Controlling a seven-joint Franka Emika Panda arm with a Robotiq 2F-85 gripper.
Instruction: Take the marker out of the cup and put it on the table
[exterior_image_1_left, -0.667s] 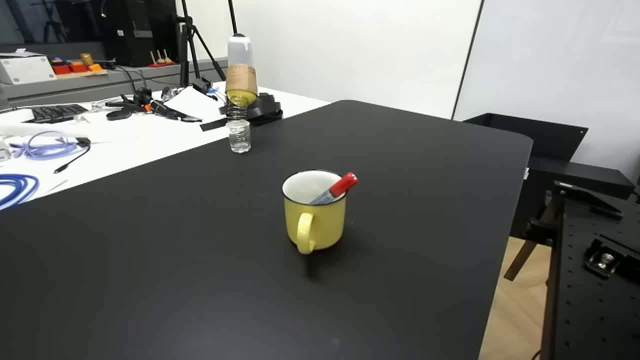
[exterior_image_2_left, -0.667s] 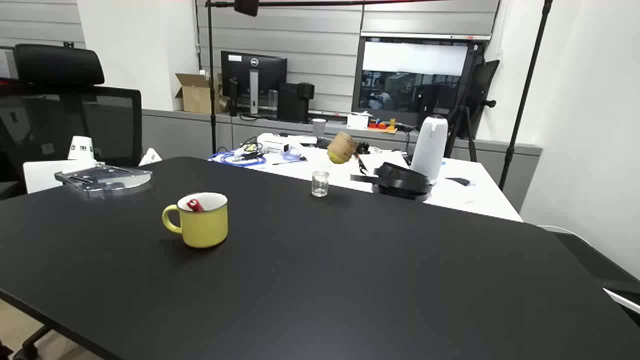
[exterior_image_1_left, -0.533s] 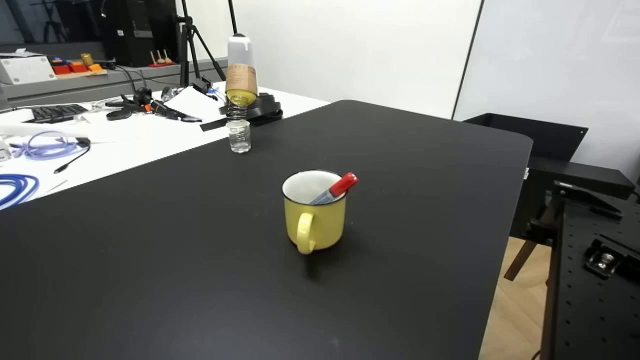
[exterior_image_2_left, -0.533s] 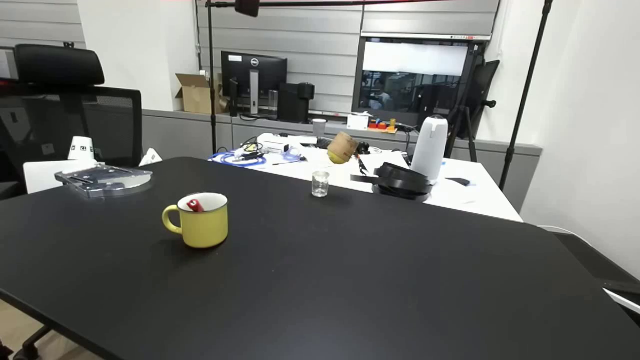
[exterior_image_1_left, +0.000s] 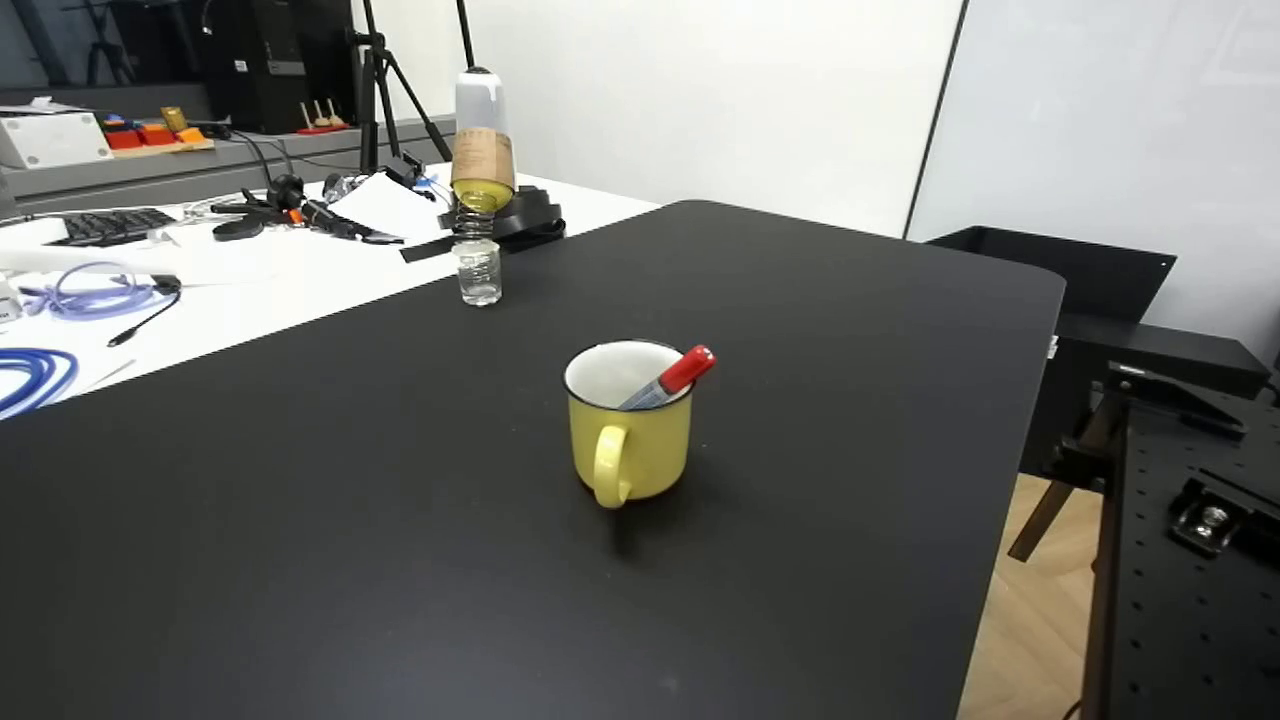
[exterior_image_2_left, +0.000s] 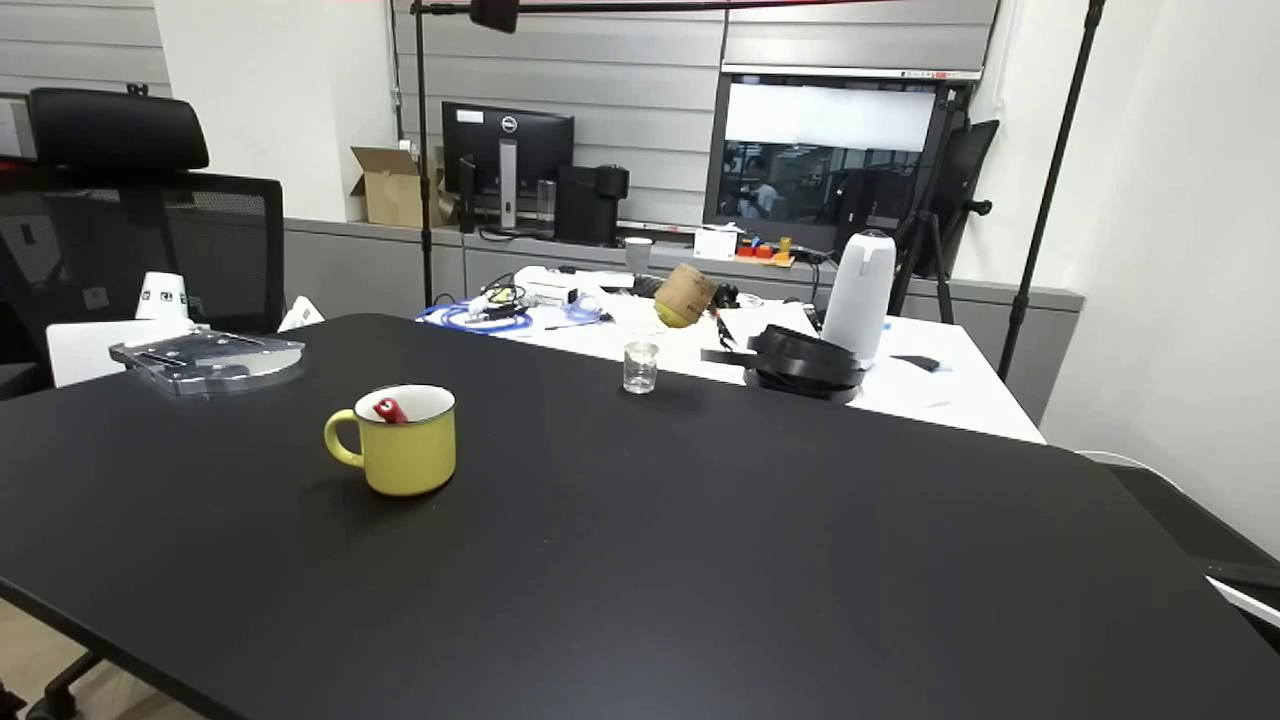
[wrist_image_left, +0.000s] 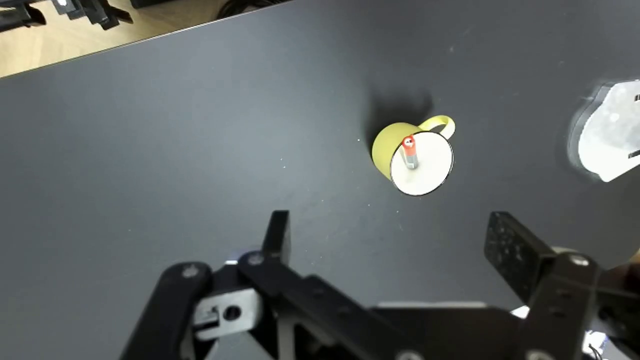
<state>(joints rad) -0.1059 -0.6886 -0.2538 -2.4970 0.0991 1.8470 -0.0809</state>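
Observation:
The marker stands tilted inside the yellow cup, its red cap end leaning out over the rim. The marker shows in both exterior views and in the wrist view; its lower part is hidden by the cup in the exterior views. The cup stands upright on the black table, and it also shows. My gripper is open and empty, fingers wide apart, above the table. In the wrist view the cup lies beyond the fingertips. The gripper is out of view in both exterior views.
A small clear glass-like container stands near the table edge beside the white table with cables. A clear plastic piece lies on the black table on the handle side of the cup.

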